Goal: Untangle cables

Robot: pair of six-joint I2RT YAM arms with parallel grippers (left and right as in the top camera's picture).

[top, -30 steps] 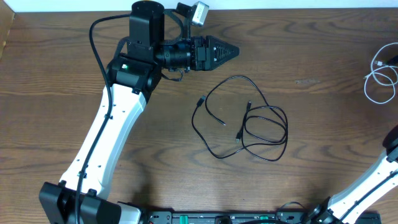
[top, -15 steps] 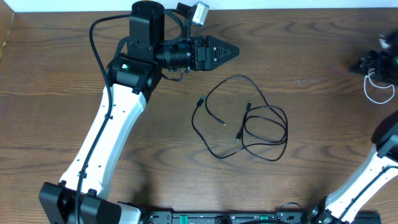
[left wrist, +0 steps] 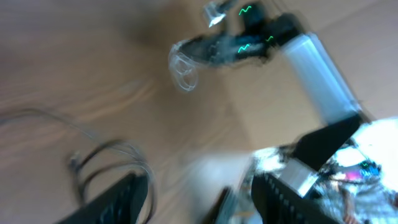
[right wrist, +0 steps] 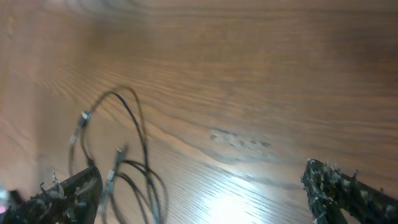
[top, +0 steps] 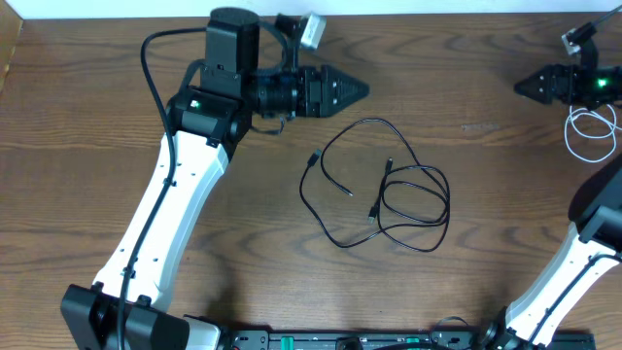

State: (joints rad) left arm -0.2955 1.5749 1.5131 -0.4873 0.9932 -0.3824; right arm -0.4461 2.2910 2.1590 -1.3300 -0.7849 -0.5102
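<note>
The black cable (top: 389, 185) lies in loose overlapping loops at the table's centre, with small plugs showing. It also shows in the left wrist view (left wrist: 112, 155) and the right wrist view (right wrist: 127, 162). The white cable (top: 593, 134) lies coiled at the far right edge, also blurred in the left wrist view (left wrist: 184, 62). My left gripper (top: 358, 89) hovers up-left of the black loops, pointing right; its jaws are apart and empty (left wrist: 196, 190). My right gripper (top: 522, 86) hovers left of the white coil, pointing left, open and empty (right wrist: 202, 183).
The wooden table (top: 486, 282) carries only the two cables. The left arm (top: 175, 194) crosses the left half. The right arm (top: 583, 262) rises along the right edge. The table's far edge (top: 437, 14) runs just behind both grippers.
The right arm has swung in from the right edge, its gripper now left of the white coil. The left gripper has shifted slightly left. The cables have not moved.
</note>
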